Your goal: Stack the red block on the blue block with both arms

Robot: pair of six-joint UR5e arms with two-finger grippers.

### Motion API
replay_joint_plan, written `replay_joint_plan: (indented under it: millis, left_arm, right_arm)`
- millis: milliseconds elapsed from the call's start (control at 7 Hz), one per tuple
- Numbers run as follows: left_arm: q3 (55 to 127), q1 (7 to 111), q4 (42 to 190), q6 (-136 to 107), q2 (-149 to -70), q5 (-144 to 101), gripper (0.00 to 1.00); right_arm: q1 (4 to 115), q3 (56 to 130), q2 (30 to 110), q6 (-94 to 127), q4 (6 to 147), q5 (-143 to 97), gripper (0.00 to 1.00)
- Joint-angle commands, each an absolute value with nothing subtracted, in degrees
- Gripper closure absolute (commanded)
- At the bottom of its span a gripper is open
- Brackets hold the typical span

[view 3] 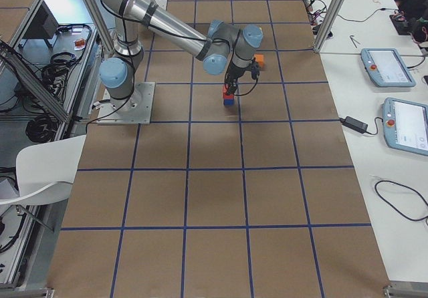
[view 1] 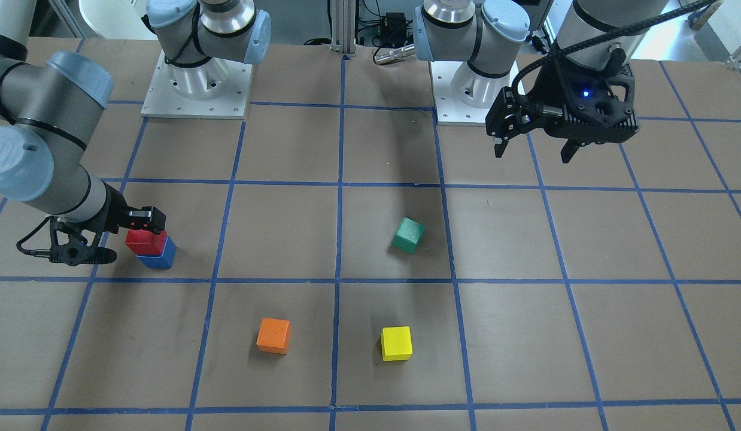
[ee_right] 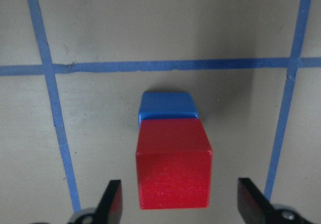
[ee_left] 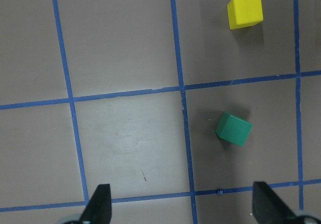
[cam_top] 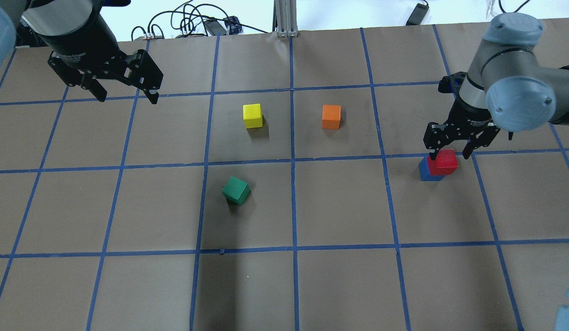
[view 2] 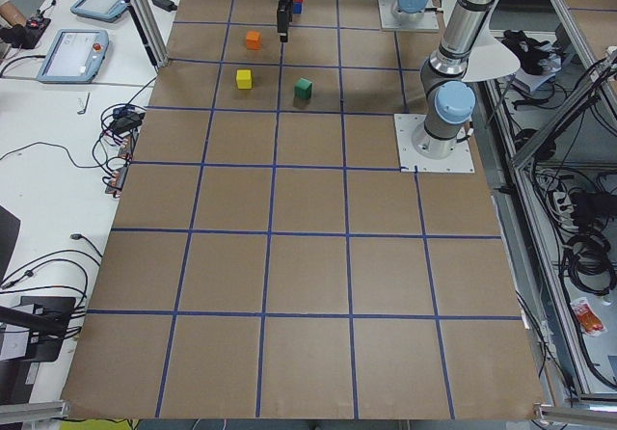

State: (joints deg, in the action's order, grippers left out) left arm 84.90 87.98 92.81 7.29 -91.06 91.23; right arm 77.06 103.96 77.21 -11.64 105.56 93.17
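The red block [view 1: 146, 242] sits on top of the blue block [view 1: 159, 261], shifted a little off its centre. The stack also shows in the overhead view, red block [cam_top: 446, 161] over blue block [cam_top: 424, 172], and in the right wrist view, red block [ee_right: 173, 163] over blue block [ee_right: 166, 105]. My right gripper [cam_top: 449, 154] is open; its fingers [ee_right: 113, 204] are just above the red block. My left gripper [cam_top: 128, 99] is open and empty, held high over the far side of the table, well away from the stack.
A green cube [cam_top: 236, 190] lies tilted near the table's middle. A yellow cube [cam_top: 252, 115] and an orange cube [cam_top: 331, 116] stand beyond it. The left wrist view shows the green cube [ee_left: 233, 128] and yellow cube [ee_left: 245, 10]. Blue tape lines grid the brown tabletop.
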Motion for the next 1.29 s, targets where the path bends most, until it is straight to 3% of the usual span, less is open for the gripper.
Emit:
replay_joint_plan:
  millis: [0, 429, 1143]
  left_arm:
    - [84.90, 87.98, 92.81, 7.29, -90.97, 91.23, 0.00]
    - [84.82, 87.98, 92.81, 7.29, -90.79, 91.23, 0.00]
    - [84.55, 87.89, 92.81, 7.29, -90.62, 91.06, 0.00]
  right_arm:
    - [77.60, 97.78, 82.07, -10.99, 95.28, 92.90, 0.00]
    - [82.67, 83.88, 82.53, -6.54, 83.77, 92.98, 0.00]
    - [90.25, 87.70, 86.47, -3.78, 83.76, 92.11, 0.00]
